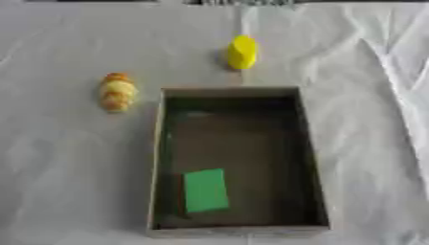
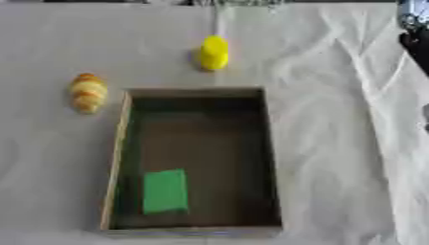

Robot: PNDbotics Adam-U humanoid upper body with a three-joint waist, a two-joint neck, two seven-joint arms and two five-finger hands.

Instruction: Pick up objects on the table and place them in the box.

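— What's in front of me?

— An open box [image 1: 237, 93] sits mid-tabletop, a flat green piece [image 1: 205, 190] lying on its floor at the near left. Outside it, a yellow rounded object [image 1: 242, 52] stands just beyond the far wall; a ridged yellow-orange object [image 1: 117, 92] lies left of the far-left corner, apart from it.

— And the robot hands?

— From my seat, only a dark shape [image 2: 415, 40] shows at the right eye view's far right edge; I cannot tell whether it's spread or closed. The left one isn't visible. A wrinkled white cloth [image 1: 67, 167] covers the tabletop.
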